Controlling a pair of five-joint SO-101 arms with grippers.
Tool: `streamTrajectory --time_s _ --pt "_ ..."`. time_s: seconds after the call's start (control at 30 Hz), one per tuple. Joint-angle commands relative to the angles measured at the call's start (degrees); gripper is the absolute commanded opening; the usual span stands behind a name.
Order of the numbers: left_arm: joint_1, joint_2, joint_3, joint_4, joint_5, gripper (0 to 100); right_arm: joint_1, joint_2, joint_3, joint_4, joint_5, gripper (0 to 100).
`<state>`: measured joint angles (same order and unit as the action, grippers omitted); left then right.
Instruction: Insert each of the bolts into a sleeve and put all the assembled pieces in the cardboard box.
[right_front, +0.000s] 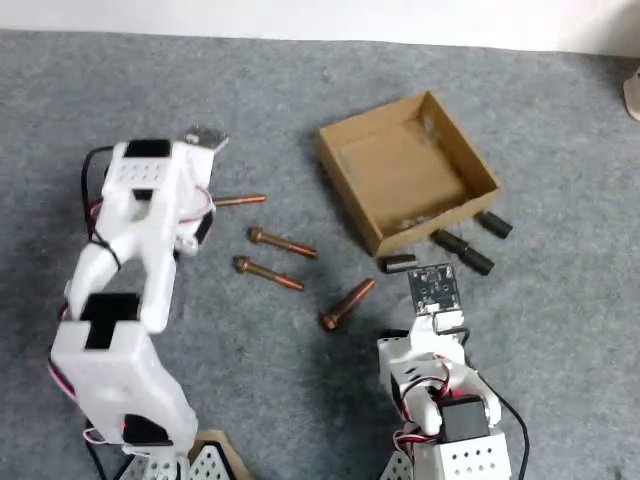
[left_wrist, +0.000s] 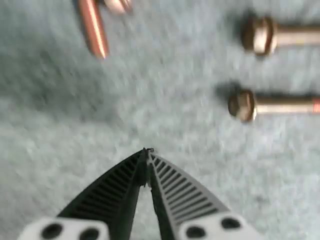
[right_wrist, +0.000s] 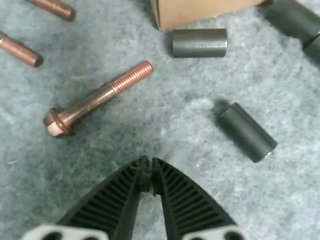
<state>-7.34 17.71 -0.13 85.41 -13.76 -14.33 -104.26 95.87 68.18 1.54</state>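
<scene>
**Gripper state.** The right gripper (right_wrist: 148, 170) has its jaws together, the ribbed black pads meeting at the tips with nothing between them. It hangs low over the grey carpet (right_wrist: 165, 115). The left gripper (left_wrist: 146, 160) is likewise closed and empty over the carpet.

**Parts near the right gripper.** The nearest bolt (right_wrist: 97, 97) is copper-coloured, with a flanged hex head, a smooth shank and a threaded end. The slanted sleeve (right_wrist: 247, 131), a plain dark metal tube with an open bore, lies near it but apart. A second sleeve (right_wrist: 200, 42) lies just beside the wall of the cardboard box (right_wrist: 200, 10).

**Parts near the left gripper.** Two bolt heads (left_wrist: 257, 35) lie beyond the tips, their shanks parallel. The blunt end of a third bolt (left_wrist: 92, 30) lies off to the other side.

**Overall layout.** In the high view, four bolts lie loose between the arms. Four sleeves are grouped by the near corner of the box, a shallow open-topped tray of brown card.

**Step in hand.** Judged as the first pickup: no bolt is seated in a sleeve.

**Next move.**
1. Open the jaws and lower them astride a shank or a sleeve.
2. Grip across the diameter, since the round, smooth parts are likely to roll on the short pile.
3. Hold the sleeve with its bore exposed.
4. With the other arm, bring the threaded end in line with the bore.
</scene>
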Motion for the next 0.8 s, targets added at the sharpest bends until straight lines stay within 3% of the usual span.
streamTrajectory --time_s 0.0,0.43,0.67,0.77 --pt "-1.27 1.01 -7.87 -0.62 -0.53 1 -0.57 -0.84 8.13 0.22 0.09 0.5" --pt "-1.71 12.88 -28.0 -1.49 -0.97 1 -0.57 -0.84 8.13 0.22 0.09 0.5" --pt "-1.71 26.33 -43.47 -1.14 -1.76 20 -0.57 -0.84 8.13 0.22 0.09 0.5" --pt "-1.63 31.52 -49.1 -1.23 -1.93 19 -0.57 -0.84 8.13 0.22 0.09 0.5"
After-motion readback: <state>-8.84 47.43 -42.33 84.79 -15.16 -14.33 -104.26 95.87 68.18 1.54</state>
